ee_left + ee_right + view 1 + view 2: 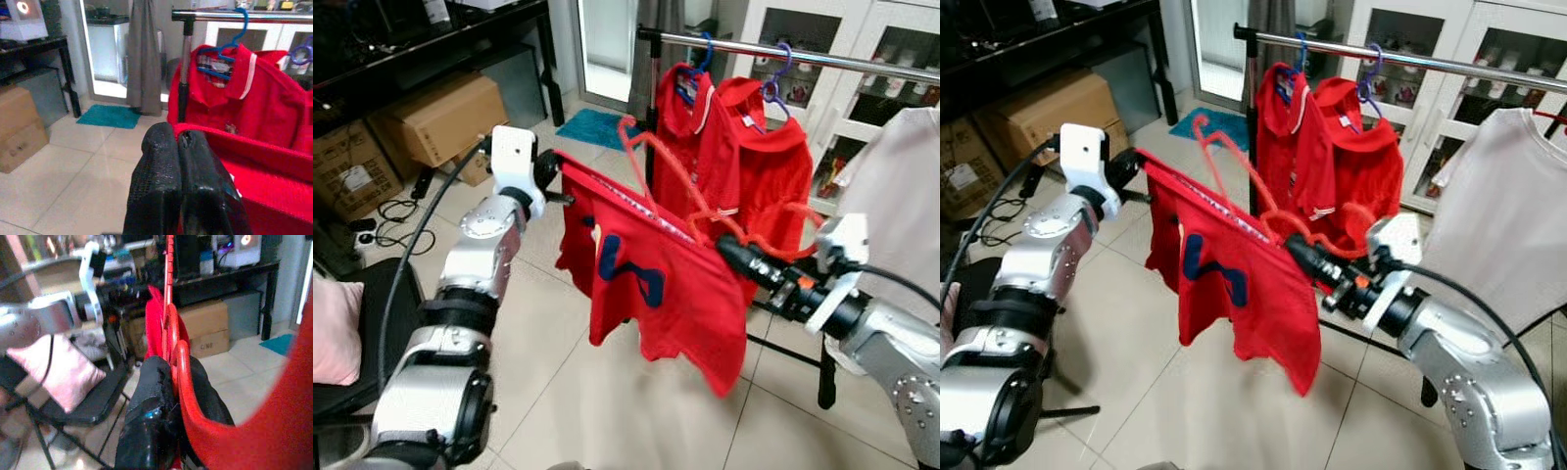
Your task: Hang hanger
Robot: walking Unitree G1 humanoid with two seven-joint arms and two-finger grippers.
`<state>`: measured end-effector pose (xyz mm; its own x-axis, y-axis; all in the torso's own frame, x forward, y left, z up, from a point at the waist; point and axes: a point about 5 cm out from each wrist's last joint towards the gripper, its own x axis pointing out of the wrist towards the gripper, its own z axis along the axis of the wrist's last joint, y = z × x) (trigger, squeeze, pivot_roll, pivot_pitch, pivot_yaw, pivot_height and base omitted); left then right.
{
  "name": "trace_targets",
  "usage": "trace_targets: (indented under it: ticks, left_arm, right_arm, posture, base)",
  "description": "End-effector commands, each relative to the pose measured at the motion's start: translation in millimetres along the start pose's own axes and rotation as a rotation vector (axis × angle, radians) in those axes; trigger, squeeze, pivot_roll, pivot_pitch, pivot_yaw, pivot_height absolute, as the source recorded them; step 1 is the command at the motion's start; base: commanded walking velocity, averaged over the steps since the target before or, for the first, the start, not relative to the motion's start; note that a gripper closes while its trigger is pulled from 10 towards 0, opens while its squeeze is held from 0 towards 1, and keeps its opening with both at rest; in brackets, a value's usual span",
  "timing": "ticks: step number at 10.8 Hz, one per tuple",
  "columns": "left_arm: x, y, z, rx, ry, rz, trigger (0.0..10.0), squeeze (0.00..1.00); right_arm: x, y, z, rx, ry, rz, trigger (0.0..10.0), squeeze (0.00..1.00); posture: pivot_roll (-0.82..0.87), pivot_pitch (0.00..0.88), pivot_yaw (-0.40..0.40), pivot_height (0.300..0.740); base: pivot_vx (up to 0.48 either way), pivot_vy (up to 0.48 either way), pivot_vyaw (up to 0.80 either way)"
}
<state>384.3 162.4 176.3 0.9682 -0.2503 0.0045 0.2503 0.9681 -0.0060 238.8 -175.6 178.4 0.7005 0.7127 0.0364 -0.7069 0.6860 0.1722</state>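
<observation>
Pale glossy floor tiles [607, 392] spread under a black desk [460, 39] with cardboard boxes [440, 117] stacked beneath it. A teal mat [110, 116] lies before a bright doorway beside a grey curtain [144, 54]. White glass-fronted cabinets [1430, 59] line the far wall.

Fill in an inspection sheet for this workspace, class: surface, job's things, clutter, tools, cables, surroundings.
Surface: pale tiled floor.
Job's things: red hanger carrying a red shirt, held tilted before the clothes rail, not yet hooked on.
Clutter: cardboard boxes; teal mat.
Tools: left tool shut on the shirt's end; right tool shut on the hanger.
Cables: black cable along the left arm; more on the floor.
Surroundings: two red shirts and a white garment on the rail; white cabinet; pink cushion on a chair.
</observation>
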Motion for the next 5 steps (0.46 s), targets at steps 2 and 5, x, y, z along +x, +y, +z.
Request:
trace_targets:
  ticks: [2, 5]
  left_arm:
    - [2.3, -36.4, -5.0, -0.012, 0.002, -0.184, 0.0, 0.00]
    - [-11.3, -107.7, -15.9, 0.078, 0.011, -0.541, 0.0, 0.00]
  right_arm:
    - [13.5, -4.1, 8.4, 0.022, -0.079, -0.106, 0.0, 0.00]
    - [42.4, -15.1, 13.1, 0.035, -0.162, -0.289, 0.0, 0.00]
  posture:
    - [-0.12, 0.000, 0.071, 0.740]
    - [-0.12, 0.000, 0.076, 0.740]
  base:
    - [0.000, 0.000, 0.00]
    - [0.000, 0.000, 0.00]
